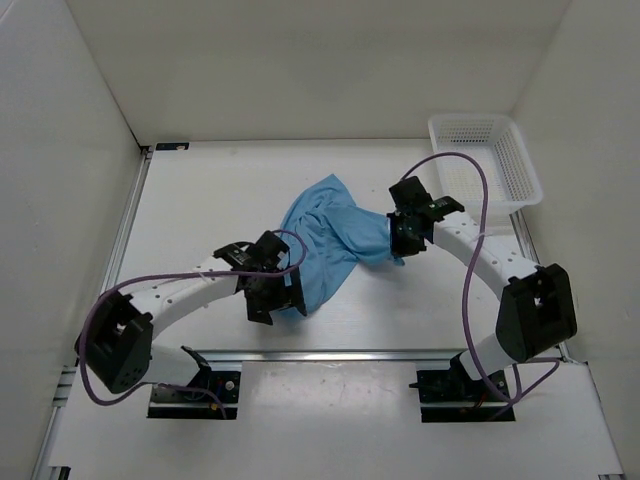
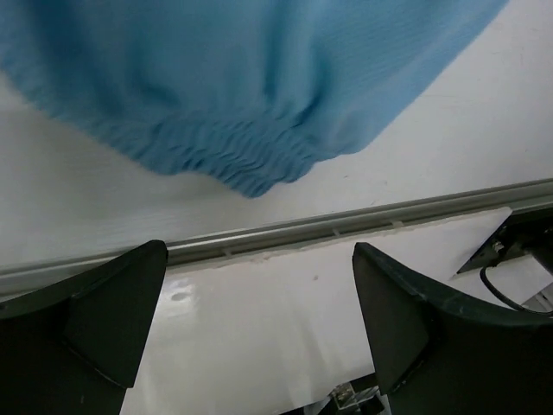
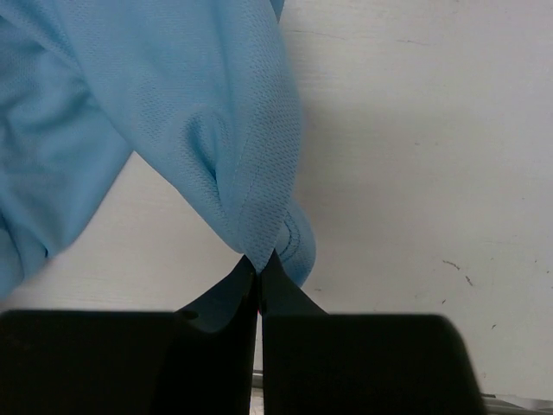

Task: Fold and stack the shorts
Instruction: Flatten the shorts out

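Currently left hand (image 2: pixel 259 285) released, jaws wide; waistband (image 2: pixel 233 160) of shorts (image 1: pixel 325 235) just ahead, ungripped. Right hand (image 3: pixel 258 264) clenched on a hem (image 3: pixel 292 238). Shorts bunched on counter (image 1: pixel 200 200), long axis hand to hand.

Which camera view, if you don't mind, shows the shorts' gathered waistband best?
The left wrist view: the waistband shows large above the open left gripper. The top view shows the shorts whole, gathers too small to tell. The right wrist view shows only fabric pinched by the right gripper.
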`<state>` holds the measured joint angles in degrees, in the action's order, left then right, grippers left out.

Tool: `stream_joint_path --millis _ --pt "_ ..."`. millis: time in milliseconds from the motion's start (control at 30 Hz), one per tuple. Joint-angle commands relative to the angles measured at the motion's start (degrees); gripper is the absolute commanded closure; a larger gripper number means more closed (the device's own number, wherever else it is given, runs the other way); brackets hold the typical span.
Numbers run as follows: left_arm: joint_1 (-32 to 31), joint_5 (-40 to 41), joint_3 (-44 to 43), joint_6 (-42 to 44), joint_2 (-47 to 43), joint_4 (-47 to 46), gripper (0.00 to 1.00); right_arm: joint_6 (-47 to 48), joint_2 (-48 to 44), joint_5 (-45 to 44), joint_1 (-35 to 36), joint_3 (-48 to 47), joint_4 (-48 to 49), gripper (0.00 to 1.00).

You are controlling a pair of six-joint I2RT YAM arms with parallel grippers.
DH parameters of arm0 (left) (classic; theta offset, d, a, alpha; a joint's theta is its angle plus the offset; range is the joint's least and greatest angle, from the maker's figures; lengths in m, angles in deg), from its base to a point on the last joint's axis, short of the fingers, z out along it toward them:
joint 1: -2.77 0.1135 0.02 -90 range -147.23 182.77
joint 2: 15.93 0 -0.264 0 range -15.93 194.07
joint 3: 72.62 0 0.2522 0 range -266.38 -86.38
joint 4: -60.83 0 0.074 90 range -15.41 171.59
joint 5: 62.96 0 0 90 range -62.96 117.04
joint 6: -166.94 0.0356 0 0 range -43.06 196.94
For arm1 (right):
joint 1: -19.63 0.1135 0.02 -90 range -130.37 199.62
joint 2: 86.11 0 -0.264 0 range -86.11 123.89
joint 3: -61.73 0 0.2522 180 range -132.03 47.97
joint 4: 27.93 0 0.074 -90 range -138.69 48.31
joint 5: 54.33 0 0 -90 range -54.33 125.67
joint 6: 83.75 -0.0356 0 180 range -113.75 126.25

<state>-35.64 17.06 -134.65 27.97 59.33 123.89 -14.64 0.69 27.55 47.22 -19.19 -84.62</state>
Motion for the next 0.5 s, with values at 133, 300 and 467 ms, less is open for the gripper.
stream_joint_path --millis 133,300,467 --pt "-2.8 2.1 -6.9 -0.5 18.6 -11.3 0.02 -0.7 -3.6 1.2 -0.8 -1.5 4.1 1.0" --pt "-0.6 8.4 -14.6 1.7 16.8 -5.8 0.9 0.4 -5.6 0.1 -1.3 -3.1 2.1 1.0" --pt "4.0 22.4 -27.2 5.4 6.1 9.7 0.9 2.1 -7.4 0.1 -3.0 -6.8 -0.2 1.0"
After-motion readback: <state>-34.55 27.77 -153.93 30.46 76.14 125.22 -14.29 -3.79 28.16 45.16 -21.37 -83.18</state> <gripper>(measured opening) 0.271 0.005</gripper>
